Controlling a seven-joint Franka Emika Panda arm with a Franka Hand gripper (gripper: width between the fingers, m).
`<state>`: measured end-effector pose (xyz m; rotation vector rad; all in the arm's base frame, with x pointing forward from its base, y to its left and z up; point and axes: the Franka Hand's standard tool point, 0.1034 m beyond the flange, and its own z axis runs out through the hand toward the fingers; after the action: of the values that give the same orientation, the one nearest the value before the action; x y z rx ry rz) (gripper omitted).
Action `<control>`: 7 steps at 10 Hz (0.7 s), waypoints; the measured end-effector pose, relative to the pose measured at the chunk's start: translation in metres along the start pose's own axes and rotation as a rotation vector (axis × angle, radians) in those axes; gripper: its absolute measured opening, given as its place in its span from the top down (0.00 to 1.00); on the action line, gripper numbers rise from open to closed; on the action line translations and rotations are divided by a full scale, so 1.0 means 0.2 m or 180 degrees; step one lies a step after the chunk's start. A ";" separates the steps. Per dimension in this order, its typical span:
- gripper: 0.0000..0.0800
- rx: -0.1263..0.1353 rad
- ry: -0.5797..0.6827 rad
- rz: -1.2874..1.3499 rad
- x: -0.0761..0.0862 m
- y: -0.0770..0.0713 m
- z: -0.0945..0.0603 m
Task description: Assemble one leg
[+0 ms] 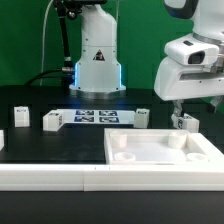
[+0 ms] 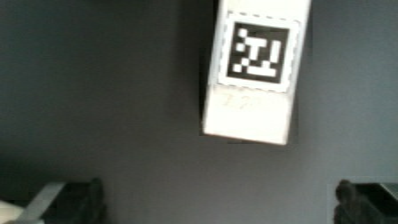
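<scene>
White rail (image 1: 60, 178) fronts black table (image 1: 50, 145) w/ leg (image 1: 52, 121), green backdrop (image 1: 140, 25).

dim scene, soft blur, low resolution

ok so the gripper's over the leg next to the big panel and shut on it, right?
Not shut. The wrist view shows the gripper open, fingers spread wide with nothing between them; the leg lies free on the table. The rest holds: it is over that leg, next to the panel.
</scene>
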<state>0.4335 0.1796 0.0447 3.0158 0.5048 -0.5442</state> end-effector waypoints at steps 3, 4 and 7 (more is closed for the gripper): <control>0.19 -0.0008 -0.0668 0.0005 0.00 0.01 0.00; 0.19 -0.0003 -0.0871 0.0009 0.01 0.01 0.01; 0.19 0.0003 -0.1525 0.0048 -0.02 0.02 0.08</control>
<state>0.4267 0.1740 0.0316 2.7379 0.4437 -1.2146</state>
